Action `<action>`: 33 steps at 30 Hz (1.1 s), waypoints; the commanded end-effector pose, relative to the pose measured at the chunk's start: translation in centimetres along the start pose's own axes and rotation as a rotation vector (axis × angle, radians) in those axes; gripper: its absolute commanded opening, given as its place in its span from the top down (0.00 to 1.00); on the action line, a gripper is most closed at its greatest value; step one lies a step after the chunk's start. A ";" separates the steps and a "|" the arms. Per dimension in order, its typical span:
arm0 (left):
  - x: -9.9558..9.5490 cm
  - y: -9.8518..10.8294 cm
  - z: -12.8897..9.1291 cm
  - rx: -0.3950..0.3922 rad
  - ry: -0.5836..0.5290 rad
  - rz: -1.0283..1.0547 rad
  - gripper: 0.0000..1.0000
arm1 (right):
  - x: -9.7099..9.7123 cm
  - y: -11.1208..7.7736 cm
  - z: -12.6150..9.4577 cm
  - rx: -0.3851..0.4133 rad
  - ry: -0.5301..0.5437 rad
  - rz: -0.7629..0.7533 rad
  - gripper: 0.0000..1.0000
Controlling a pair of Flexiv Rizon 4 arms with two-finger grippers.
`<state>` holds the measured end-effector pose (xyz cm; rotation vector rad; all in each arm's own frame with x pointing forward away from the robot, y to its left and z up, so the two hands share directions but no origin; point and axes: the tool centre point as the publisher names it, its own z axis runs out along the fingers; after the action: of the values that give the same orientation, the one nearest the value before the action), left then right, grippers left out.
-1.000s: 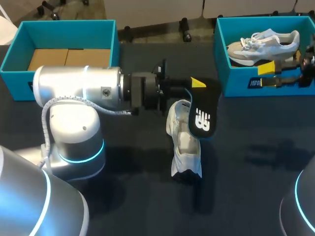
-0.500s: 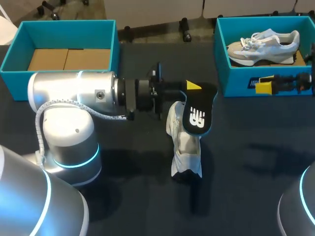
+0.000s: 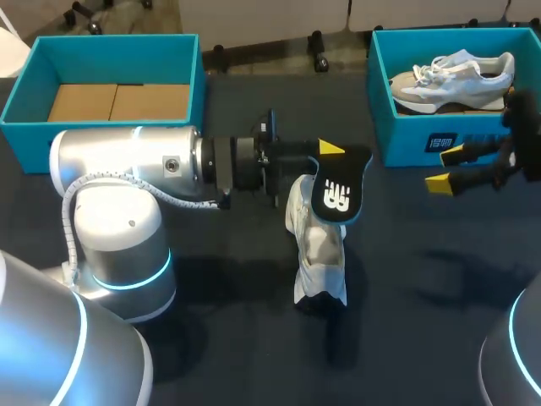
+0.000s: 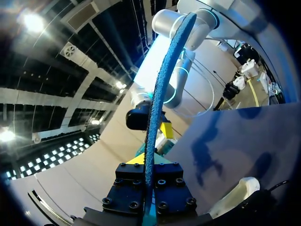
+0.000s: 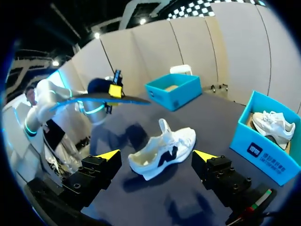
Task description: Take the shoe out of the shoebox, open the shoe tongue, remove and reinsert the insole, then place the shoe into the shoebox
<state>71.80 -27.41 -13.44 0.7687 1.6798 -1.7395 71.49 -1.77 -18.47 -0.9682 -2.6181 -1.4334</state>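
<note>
A white shoe (image 3: 318, 247) lies on the dark table, heel toward the front edge. Above its toe end my left gripper (image 3: 328, 150) is shut on a black insole (image 3: 341, 193) that hangs down over the shoe's opening. In the left wrist view the insole (image 4: 162, 94) shows edge-on, blue, pinched in my left gripper (image 4: 148, 162). My right gripper (image 3: 450, 167) hovers open in front of the right teal shoebox (image 3: 406, 139). In the right wrist view the shoe (image 5: 162, 150) lies ahead of my right gripper (image 5: 155, 156), with the insole (image 5: 101, 98) above and behind it.
A second white shoe (image 3: 452, 78) lies inside the right shoebox. Another teal box (image 3: 110, 38) with a cardboard bottom stands at the back left. My left arm's big silver body (image 3: 127, 169) stretches across the table's left half.
My right gripper has come away from the front of the right shoebox, out over the table and leftward. The left gripper and insole shifted slightly left.
</note>
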 end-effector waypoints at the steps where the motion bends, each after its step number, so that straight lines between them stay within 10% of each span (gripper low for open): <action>1: -0.1 0.0 0.2 -0.001 0.003 -0.004 1.00 | 0.7 0.7 0.3 0.039 -0.037 0.008 0.00; 16: -0.2 -0.3 -0.4 0.002 -0.002 -0.076 1.00 | 0.7 0.7 0.3 0.039 -0.037 0.008 0.00; 33: -0.1 -2.0 -0.6 0.027 -0.021 -0.174 1.00 | -0.1 -2.1 4.4 0.183 -0.040 -0.372 0.00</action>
<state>70.75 -26.88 -11.89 0.6374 1.7568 -1.8853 70.85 0.09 -21.93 -0.5196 -3.0141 -1.2101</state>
